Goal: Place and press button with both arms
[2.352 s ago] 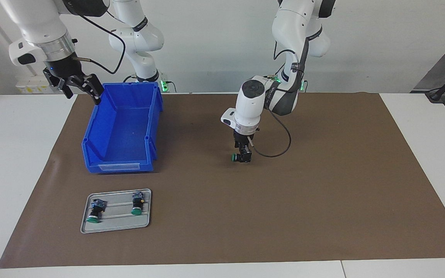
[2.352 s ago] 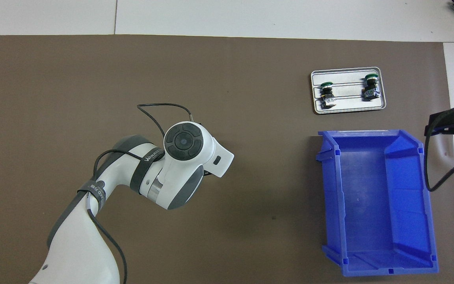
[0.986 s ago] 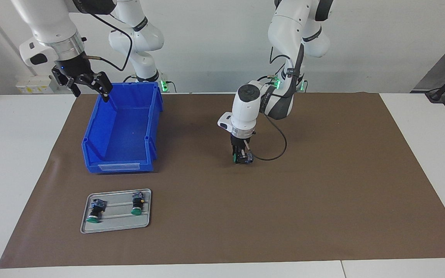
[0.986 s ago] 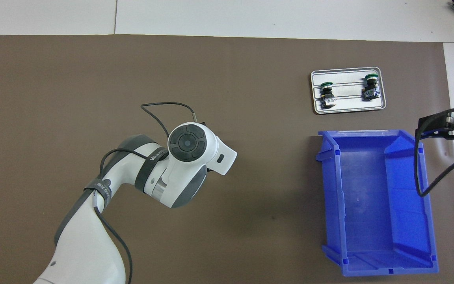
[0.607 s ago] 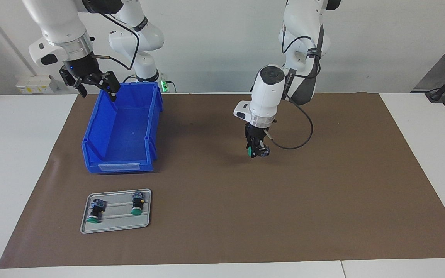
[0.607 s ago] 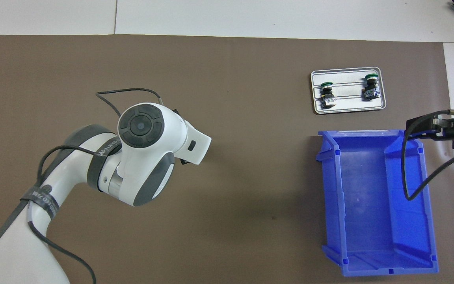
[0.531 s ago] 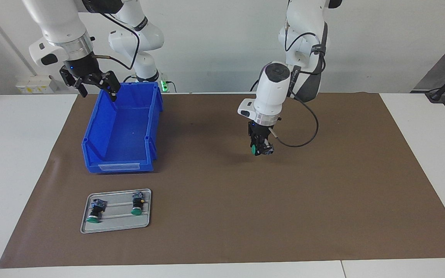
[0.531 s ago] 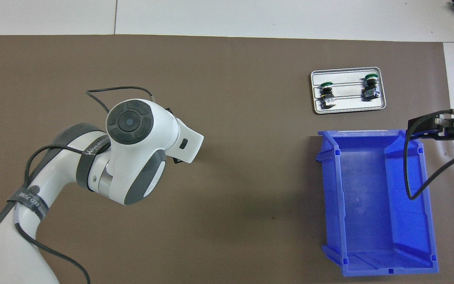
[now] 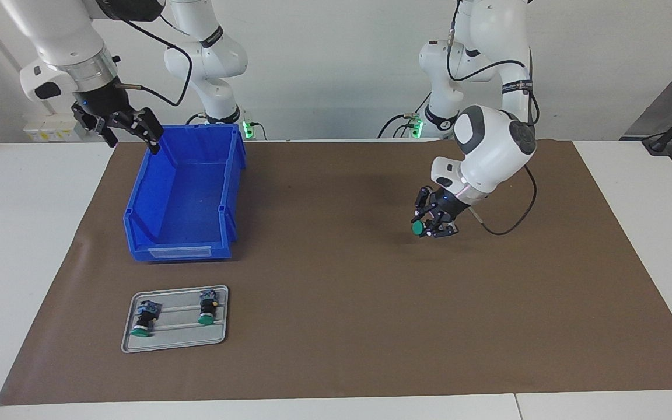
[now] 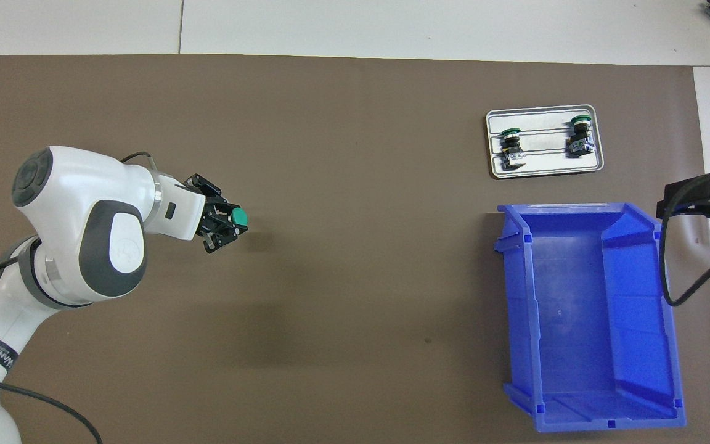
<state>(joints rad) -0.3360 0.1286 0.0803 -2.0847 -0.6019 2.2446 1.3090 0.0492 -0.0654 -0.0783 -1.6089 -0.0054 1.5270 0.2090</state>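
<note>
My left gripper (image 9: pixel 434 226) is shut on the button (image 9: pixel 418 229), a small switch with a green cap and black body. It holds the button in the air over the brown mat, toward the left arm's end, with the cap pointing sideways. The left gripper (image 10: pixel 227 223) and the button (image 10: pixel 240 216) also show in the overhead view. My right gripper (image 9: pixel 128 129) is open and empty, raised over the rim of the blue bin at the end farthest from the robots. In the overhead view the right gripper (image 10: pixel 697 200) sits at the picture's edge beside the bin.
A blue bin (image 9: pixel 161 242) (image 10: pixel 583 320) stands empty toward the right arm's end. A grey metal tray (image 9: pixel 219 335) (image 10: pixel 543 171), farther from the robots than the bin, holds two other green-capped buttons (image 9: pixel 140 321) (image 9: pixel 206 308). A brown mat (image 9: pixel 342 303) covers the table.
My left arm has lifted the button and swung it toward its own end of the table, tilting its wrist so the cap points sideways. My right gripper shifted slightly near the bin's rim.
</note>
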